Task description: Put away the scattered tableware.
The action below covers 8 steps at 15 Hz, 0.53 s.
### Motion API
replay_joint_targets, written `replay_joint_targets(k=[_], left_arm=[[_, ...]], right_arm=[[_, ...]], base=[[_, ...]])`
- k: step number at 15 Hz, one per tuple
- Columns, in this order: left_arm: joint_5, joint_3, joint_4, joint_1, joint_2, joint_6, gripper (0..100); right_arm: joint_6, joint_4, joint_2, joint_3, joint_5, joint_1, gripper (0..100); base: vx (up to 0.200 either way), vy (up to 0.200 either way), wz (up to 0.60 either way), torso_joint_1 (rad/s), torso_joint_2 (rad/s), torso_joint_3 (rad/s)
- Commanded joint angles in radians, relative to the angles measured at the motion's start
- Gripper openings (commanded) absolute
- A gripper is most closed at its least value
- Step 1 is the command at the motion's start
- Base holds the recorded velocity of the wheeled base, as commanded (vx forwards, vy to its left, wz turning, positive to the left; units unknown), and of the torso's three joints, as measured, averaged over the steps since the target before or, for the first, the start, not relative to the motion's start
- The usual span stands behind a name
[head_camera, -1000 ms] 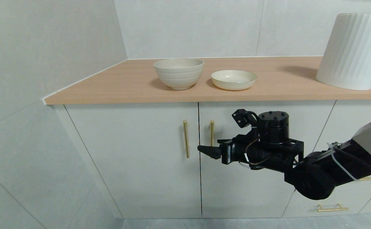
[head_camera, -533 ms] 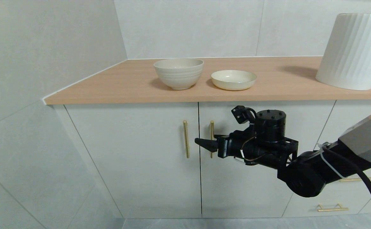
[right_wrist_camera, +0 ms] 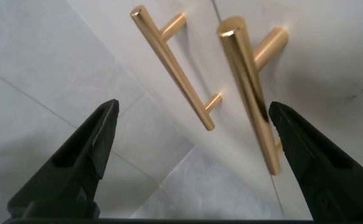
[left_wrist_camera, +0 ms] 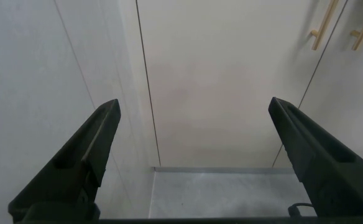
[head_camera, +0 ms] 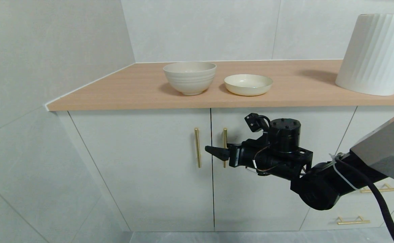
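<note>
A deep cream bowl (head_camera: 189,77) and a shallow cream plate (head_camera: 248,84) sit side by side on the wooden countertop (head_camera: 116,96). Below it, two cabinet doors meet, each with an upright brass handle: the left door's handle (head_camera: 197,147) and the right door's handle (head_camera: 224,141). My right gripper (head_camera: 217,153) hovers just in front of the right handle, open, holding nothing. In the right wrist view both handles (right_wrist_camera: 175,68) (right_wrist_camera: 250,93) lie between the spread fingers of the right gripper (right_wrist_camera: 192,109). My left gripper (left_wrist_camera: 194,106) is open and empty, low before the cabinet.
A tall white ribbed container (head_camera: 375,54) stands at the counter's right end. Drawers with brass pulls (head_camera: 352,221) lie at lower right. A tiled wall closes the left side. The grey floor (left_wrist_camera: 212,196) runs under the cabinet.
My right gripper has moved up and to the left, closer to the cabinet handles. The bowl and plate have not moved.
</note>
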<state>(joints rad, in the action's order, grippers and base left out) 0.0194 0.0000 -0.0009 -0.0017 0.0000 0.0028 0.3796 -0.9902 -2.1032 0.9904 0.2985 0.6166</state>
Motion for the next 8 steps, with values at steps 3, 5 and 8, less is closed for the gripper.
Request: replay_joint_targets(k=[3,5,8], left_arm=[[0.001,0.000,-0.001,0.000,0.002,0.000,100],[0.001,0.000,-0.001,0.000,0.002,0.000,100],[0.001,0.000,-0.001,0.000,0.002,0.000,100]], right_arm=[[0.021,-0.001,0.014,-0.007,0.001,0.014,100],[0.036,-0.001,0.023,-0.019,0.008,0.014,100],[0.036,-0.001,0.028,-0.030,0.011,0.015,100]], base=[[0.000,0.000,0.00,0.000,0.00,0.000],[0.000,0.000,0.00,0.000,0.00,0.000],[0.000,0.000,0.00,0.000,0.00,0.000]])
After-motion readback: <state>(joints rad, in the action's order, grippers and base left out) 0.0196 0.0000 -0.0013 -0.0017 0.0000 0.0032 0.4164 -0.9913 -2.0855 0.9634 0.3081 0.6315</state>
